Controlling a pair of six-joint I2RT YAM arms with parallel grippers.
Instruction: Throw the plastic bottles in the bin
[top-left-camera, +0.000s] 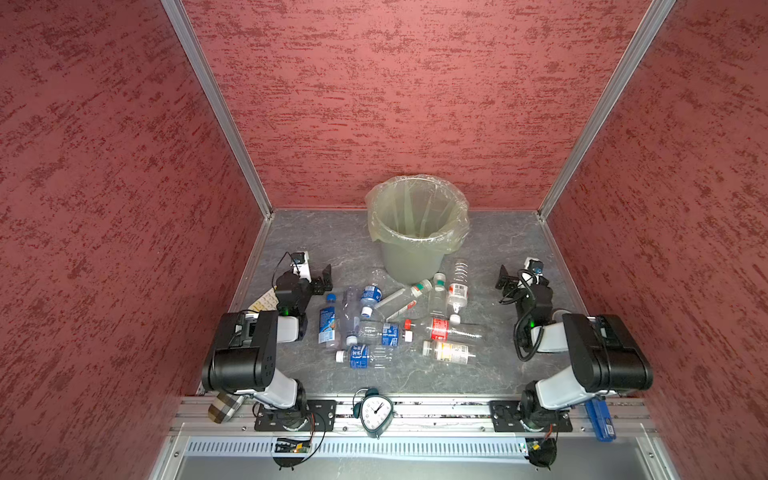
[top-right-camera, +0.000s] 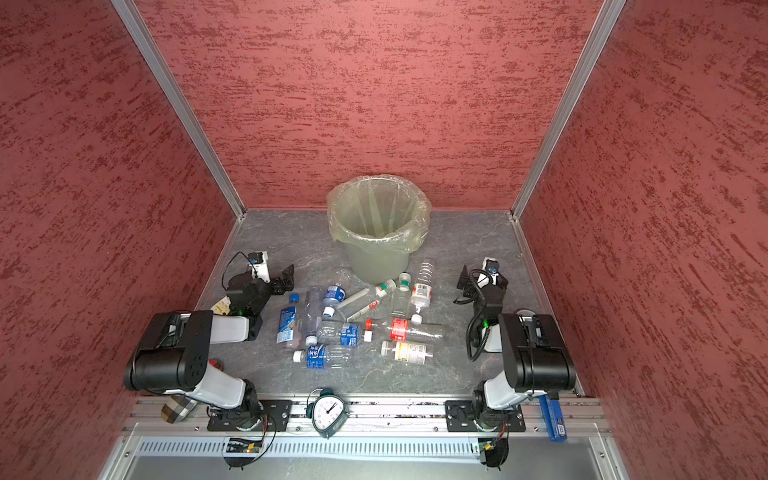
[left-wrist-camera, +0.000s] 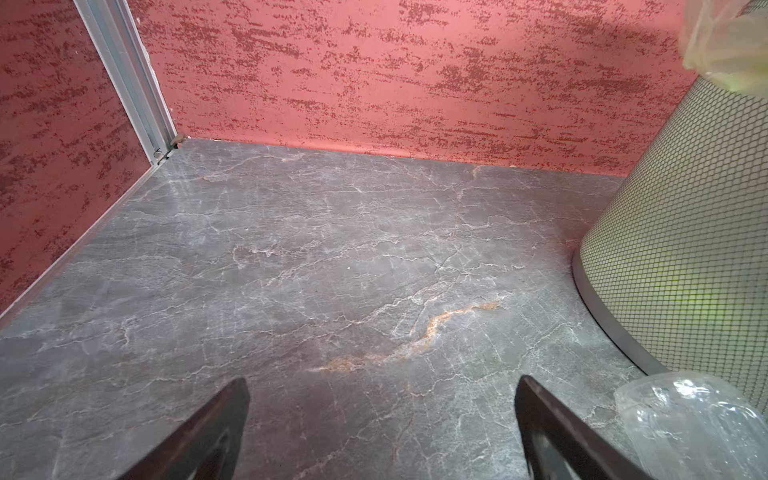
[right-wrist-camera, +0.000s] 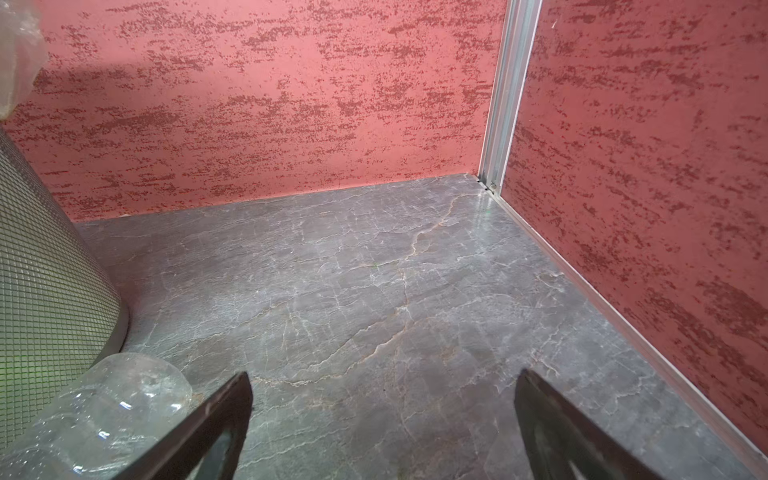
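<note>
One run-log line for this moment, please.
phase: no bottle picked yet | left gripper: open, empty | right gripper: open, empty | plastic bottles: scattered on table before bin | bin: nothing visible inside

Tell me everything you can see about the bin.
The bin is a round, grey wire-mesh basket, tapering toward its base, standing upright on the grey marbled table near the back wall. A translucent yellowish bag lines it and folds over the rim. The left wrist view shows a fine grid texture on its wall. No bottle shows inside. A clear bottle lies by its base; contact is unclear.
</note>
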